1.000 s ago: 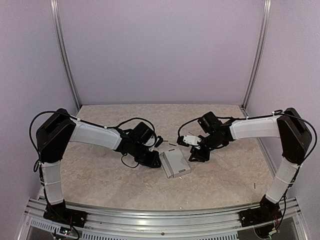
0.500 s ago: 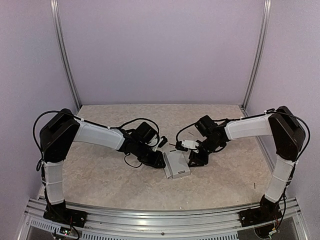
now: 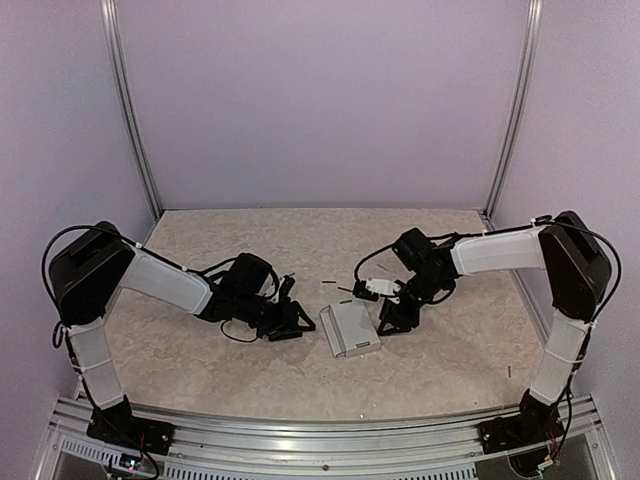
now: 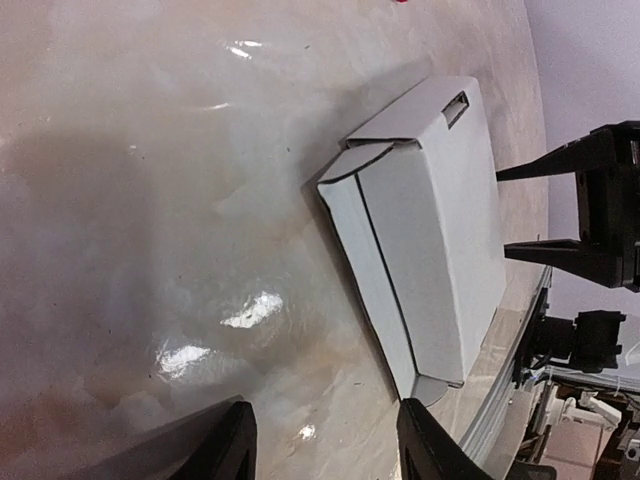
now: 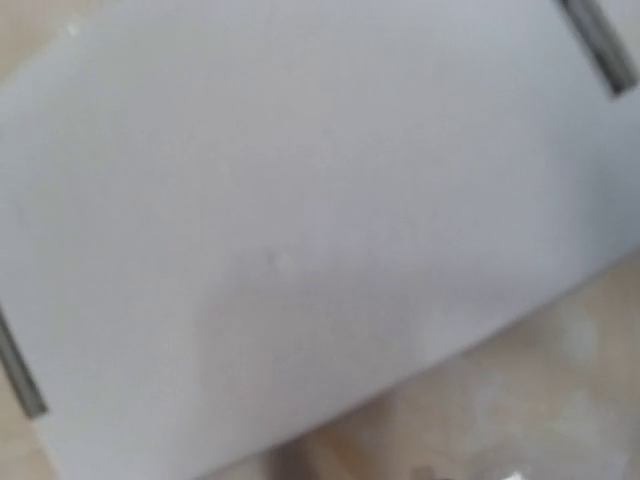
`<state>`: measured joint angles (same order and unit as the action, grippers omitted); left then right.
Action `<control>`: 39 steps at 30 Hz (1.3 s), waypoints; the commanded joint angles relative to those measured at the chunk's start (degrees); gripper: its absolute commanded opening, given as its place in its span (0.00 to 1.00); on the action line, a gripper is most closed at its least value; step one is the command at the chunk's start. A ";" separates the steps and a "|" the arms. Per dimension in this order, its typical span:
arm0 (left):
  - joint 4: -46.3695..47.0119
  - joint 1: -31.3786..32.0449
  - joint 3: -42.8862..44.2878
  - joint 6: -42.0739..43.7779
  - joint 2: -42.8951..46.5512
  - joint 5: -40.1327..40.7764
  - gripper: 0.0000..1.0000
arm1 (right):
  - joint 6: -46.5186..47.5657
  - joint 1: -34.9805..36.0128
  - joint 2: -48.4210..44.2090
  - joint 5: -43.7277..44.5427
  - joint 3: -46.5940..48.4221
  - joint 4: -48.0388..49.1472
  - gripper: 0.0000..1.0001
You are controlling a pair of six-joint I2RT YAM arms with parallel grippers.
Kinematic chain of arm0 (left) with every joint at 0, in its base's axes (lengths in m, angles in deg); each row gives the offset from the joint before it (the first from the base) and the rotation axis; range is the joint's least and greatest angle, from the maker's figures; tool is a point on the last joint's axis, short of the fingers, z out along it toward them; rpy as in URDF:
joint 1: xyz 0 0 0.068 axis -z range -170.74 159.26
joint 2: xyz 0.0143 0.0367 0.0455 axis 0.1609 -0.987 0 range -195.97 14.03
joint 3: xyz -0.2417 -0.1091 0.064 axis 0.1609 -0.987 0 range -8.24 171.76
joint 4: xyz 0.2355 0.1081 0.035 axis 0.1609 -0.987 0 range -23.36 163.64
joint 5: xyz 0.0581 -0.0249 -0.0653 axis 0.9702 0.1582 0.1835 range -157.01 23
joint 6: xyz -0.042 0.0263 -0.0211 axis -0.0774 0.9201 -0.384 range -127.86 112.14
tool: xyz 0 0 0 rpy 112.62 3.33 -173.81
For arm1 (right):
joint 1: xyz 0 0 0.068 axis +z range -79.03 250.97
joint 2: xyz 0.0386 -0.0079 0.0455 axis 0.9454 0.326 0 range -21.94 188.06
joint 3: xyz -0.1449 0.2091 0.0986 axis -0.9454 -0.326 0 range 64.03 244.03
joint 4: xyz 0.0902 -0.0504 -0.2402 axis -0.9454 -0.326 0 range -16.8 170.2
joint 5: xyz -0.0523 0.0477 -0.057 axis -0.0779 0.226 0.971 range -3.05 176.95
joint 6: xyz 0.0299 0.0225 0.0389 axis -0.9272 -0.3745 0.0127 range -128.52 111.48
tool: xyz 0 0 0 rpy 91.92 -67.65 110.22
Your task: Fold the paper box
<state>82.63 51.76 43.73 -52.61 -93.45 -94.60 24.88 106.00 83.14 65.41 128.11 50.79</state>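
The paper box (image 3: 349,328) lies on the table as a slim, not fully closed, pale grey-white rectangle. In the left wrist view the box (image 4: 425,225) shows an untucked side flap and a small dark slot. My left gripper (image 3: 303,325) is open and empty, a short gap left of the box; its fingertips (image 4: 225,445) frame bare table. My right gripper (image 3: 385,320) stands at the box's right edge, and the left wrist view shows its black fingers (image 4: 570,165) spread apart there. The right wrist view shows only the blurred box face (image 5: 300,220), with no fingers.
The beige speckled table (image 3: 200,360) has tiny dark scraps (image 3: 340,287) behind the box. A metal rail (image 3: 320,440) runs along the near edge. Purple walls close in the back and sides. A white part (image 3: 378,288) sits on the right wrist.
My left arm has drawn back to the left, away from the box. The right gripper is still at the box's right edge. The box has barely moved.
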 commanded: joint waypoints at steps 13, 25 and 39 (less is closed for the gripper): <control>8.74 1.92 0.69 -14.14 -5.58 -1.13 0.49 | -4.09 1.01 0.25 -4.64 5.41 1.00 0.39; 7.15 1.89 5.85 -13.07 -10.99 -4.62 0.48 | -5.87 2.08 2.97 -5.41 2.85 0.73 0.38; 2.65 2.54 8.44 -8.32 -6.64 -1.06 0.44 | -7.41 4.99 5.71 -6.06 2.36 1.09 0.36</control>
<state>89.65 53.60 50.61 -63.51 -101.69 -97.92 18.41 108.97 85.85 60.23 131.58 52.49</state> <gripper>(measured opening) 0.441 0.361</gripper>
